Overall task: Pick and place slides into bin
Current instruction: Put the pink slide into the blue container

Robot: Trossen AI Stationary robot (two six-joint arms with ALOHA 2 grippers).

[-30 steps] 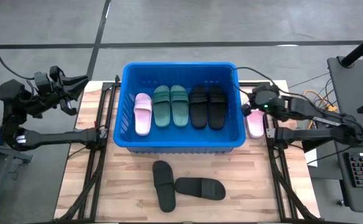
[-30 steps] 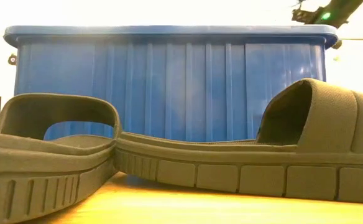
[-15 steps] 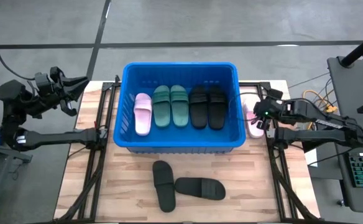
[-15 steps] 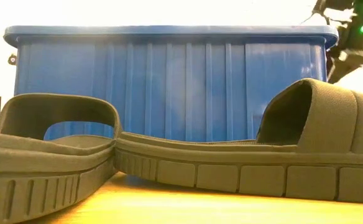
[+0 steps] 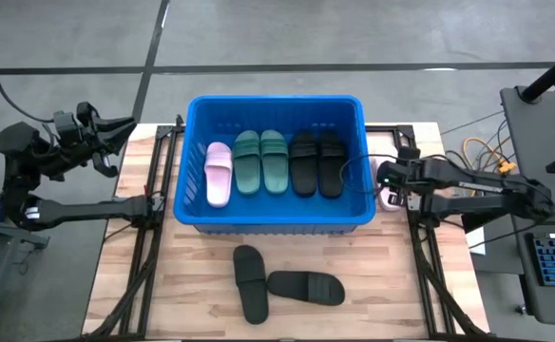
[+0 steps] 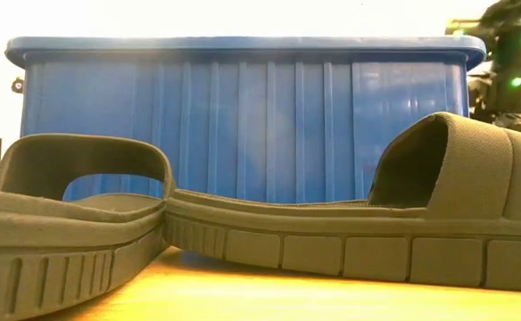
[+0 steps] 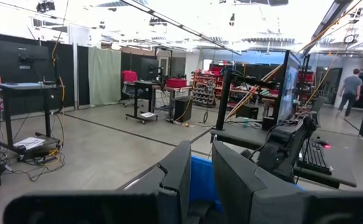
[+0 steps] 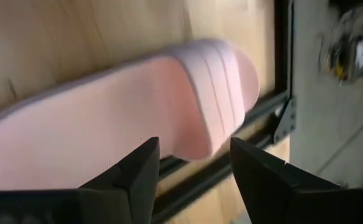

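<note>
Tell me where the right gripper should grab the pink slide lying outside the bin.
Grip the pink slide across its strap, coming from above. It lies flat on the table, sole down, beside the blue bin, and the raised strap probably gives the best hold. The right gripper is open just over it.

5 slides point(image 5: 274, 162) in blue bin point(image 5: 274, 104); 2 black point(image 5: 282, 284) in front, 1 pink point(image 8: 119, 118) beside.

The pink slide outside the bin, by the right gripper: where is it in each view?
High view: pink slide on the table just right of the bin, mostly hidden under the right gripper.
Low view: not visible.
Left wrist view: not visible.
Right wrist view: pink slide fills the picture, just beyond the open fingers.
Shared landmark: the blue bin, seen in the high, low and left wrist views.
</note>
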